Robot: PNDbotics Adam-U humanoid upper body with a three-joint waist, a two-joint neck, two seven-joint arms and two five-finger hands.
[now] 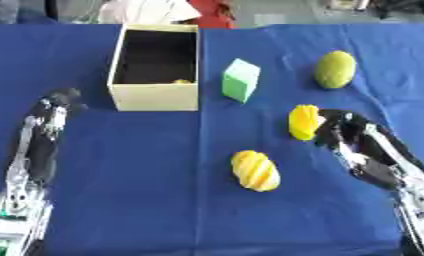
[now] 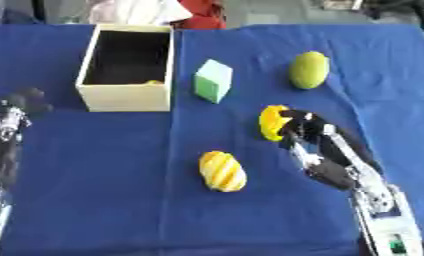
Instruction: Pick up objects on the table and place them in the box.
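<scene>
Open cream box (image 1: 155,97) far left; green cube (image 1: 241,80), lime-green fruit (image 1: 335,69), yellow object (image 1: 302,121), striped yellow object (image 1: 255,170) on cloth.

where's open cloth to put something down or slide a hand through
Widest bare cloth: between the left hand, the box and the striped yellow object, running to the near edge. A narrower lane lies between the green block and the green fruit. Crowded where the right hand meets the yellow object.

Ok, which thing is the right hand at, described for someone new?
Start at the cream box on the blue table, then look right, nearer the robot. The yellow object against the right hand is plain yellow, unlike the striped one below it.
</scene>
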